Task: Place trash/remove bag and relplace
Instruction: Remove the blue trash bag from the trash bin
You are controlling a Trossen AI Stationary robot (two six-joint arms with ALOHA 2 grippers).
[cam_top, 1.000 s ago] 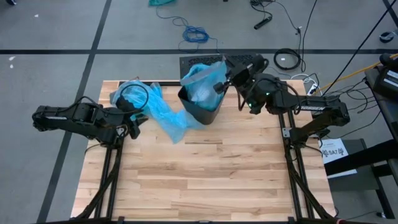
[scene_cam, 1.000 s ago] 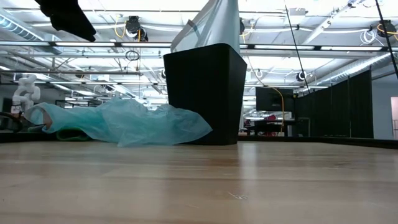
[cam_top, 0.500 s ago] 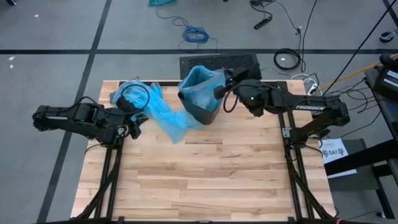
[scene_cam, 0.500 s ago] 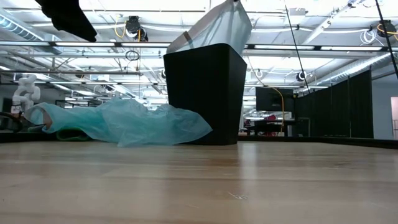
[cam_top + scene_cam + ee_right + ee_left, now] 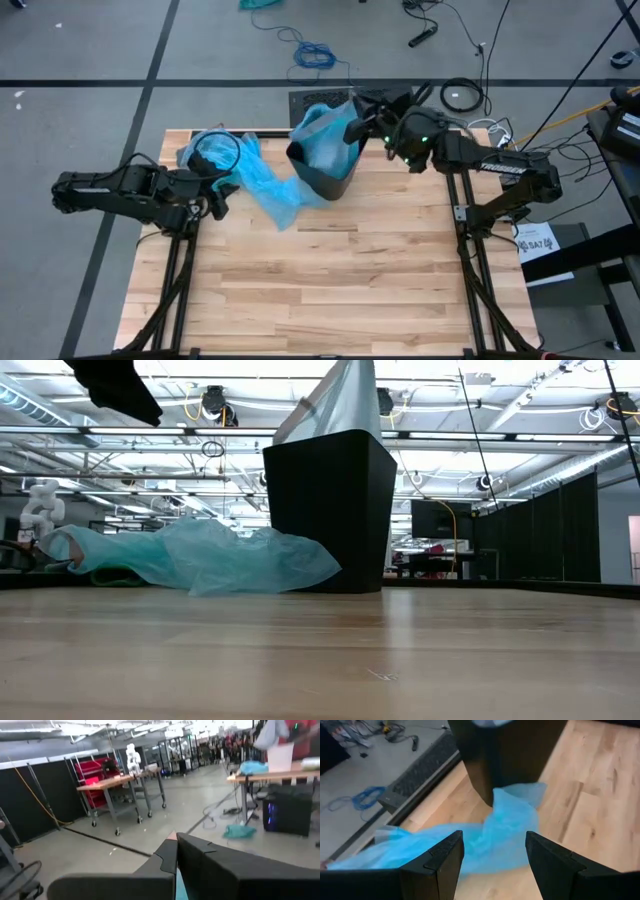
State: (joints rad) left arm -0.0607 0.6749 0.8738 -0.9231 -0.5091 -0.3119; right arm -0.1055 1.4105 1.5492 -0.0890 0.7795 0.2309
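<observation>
Trash itself you cannot pick out; what you can see is the blue bag point(image 5: 325, 138) sitting in the black bin point(image 5: 322, 176) at the far edge of the wooden table point(image 5: 320, 290), its plastic pulled up above the rim on the side nearest your right arm. In the low view the same plastic rises pale and tent-like out of the bin's mouth toward the ceiling lights. Whatever lies inside the liner is hidden from every camera.

Your right gripper point(image 5: 358, 128) is up at the top of that raised plastic, over the bin's right rim, with its fingers pressed together on a fold of the bag. In the right wrist view a sliver of pale blue shows between the two dark fingers point(image 5: 210, 870), and beyond them only the room: carts, benches, a grey floor.

Your left gripper point(image 5: 213, 200) is well above the table's left side, well apart from the bin, with its fingers about half open and nothing between them. The left wrist view looks past those fingers point(image 5: 440, 857) onto a second blue bag point(image 5: 255, 180), which lies flat and crumpled on the wood. One end of it is touching the bin's base, and the rest trails off toward the table's far left corner, where your left arm's own black cable point(image 5: 214, 152) loops above it
</observation>
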